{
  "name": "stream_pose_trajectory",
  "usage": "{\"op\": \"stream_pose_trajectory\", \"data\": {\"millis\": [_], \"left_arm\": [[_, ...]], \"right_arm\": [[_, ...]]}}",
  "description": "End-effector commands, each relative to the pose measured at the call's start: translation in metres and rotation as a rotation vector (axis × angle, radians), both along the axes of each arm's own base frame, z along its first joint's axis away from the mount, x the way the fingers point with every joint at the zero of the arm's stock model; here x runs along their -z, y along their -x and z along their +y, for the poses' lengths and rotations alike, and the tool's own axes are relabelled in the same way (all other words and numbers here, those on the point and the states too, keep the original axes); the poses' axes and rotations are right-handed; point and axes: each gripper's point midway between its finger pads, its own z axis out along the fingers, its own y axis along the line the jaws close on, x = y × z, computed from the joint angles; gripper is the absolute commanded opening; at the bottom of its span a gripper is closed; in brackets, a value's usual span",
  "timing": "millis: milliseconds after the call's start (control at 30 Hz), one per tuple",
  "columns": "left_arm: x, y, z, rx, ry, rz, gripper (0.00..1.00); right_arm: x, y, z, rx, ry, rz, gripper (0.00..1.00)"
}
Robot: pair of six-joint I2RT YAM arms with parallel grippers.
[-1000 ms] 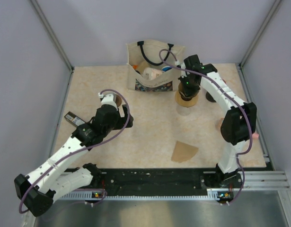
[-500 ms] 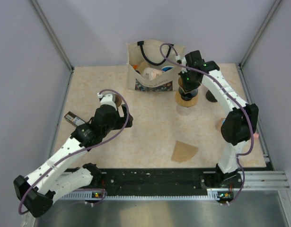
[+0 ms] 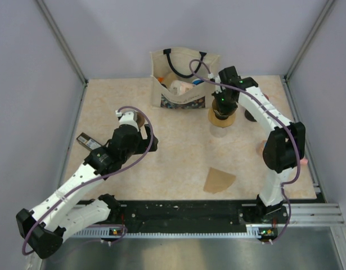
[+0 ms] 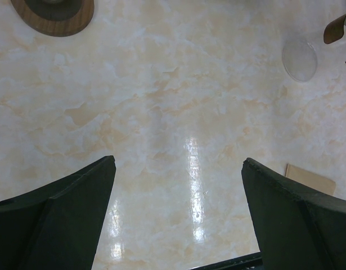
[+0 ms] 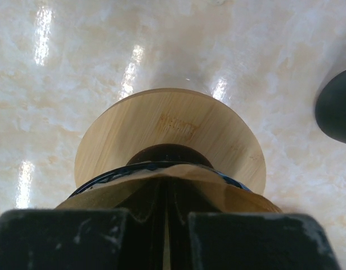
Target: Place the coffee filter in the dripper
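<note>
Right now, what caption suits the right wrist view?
Right gripper pinches a light-brown paper filter in the blue cone dripper with round wooden base.

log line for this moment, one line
right fingers: shut on filter in dripper | left fingers: open, empty, over table | second filter: flat on table

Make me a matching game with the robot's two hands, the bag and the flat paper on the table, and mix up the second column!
Things:
1. left hand
2. right hand
3. beige cloth bag with black handles
4. flat tan paper wedge

States:
A. standing at the back of the table
B. shut on the tan paper coffee filter in the blue cone dripper with a round wooden base
C. lying on the table near the front
D. wide open above the table

Pairs: 1-D, 2-B, 3-A, 4-C
</note>
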Motion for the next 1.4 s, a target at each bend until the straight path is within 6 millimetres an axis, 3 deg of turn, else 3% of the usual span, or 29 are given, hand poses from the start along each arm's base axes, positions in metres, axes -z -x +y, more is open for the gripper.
{"op": "stream_pose_trajectory", "data": {"millis": [0,167,367,600,767,867,967,1367], "left_arm": [[-0.005,-0.002,0.003,-0.006,-0.007,-0.023,0.99],[-0.004,-0.002,0.004,-0.008,-0.012,-0.02,0.99],[-0.003,-0.002,0.003,-0.007,-0.011,-0.019,0.99],[-0.003,-0.002,0.003,-0.006,-0.009,-0.018,0.99],[-0.003,-0.001,0.003,-0.004,-0.007,-0.02,0.99],[-0.003,-0.001,0.004,-0.006,-0.007,-0.021,0.99],[-0.004,-0.001,0.003,-0.004,-0.006,-0.022,0.99],[-0.002,-0.002,0.003,-0.004,-0.008,-0.017,0.99]], "right_arm": [[-0.002,0.0,0.01,-0.01,-0.044,-0.027,0.0],[0.011,0.001,0.006,0.008,-0.014,-0.005,0.0],[-0.005,-0.003,0.009,0.004,-0.034,-0.044,0.0],[-0.015,-0.003,0.011,0.001,-0.046,-0.065,0.16],[-0.019,-0.004,0.012,-0.001,-0.05,-0.075,0.22],[-0.019,-0.004,0.012,-0.003,-0.051,-0.076,0.16],[-0.02,-0.004,0.013,-0.005,-0.052,-0.079,0.0],[-0.046,-0.007,0.017,-0.01,-0.073,-0.132,0.0]]}}
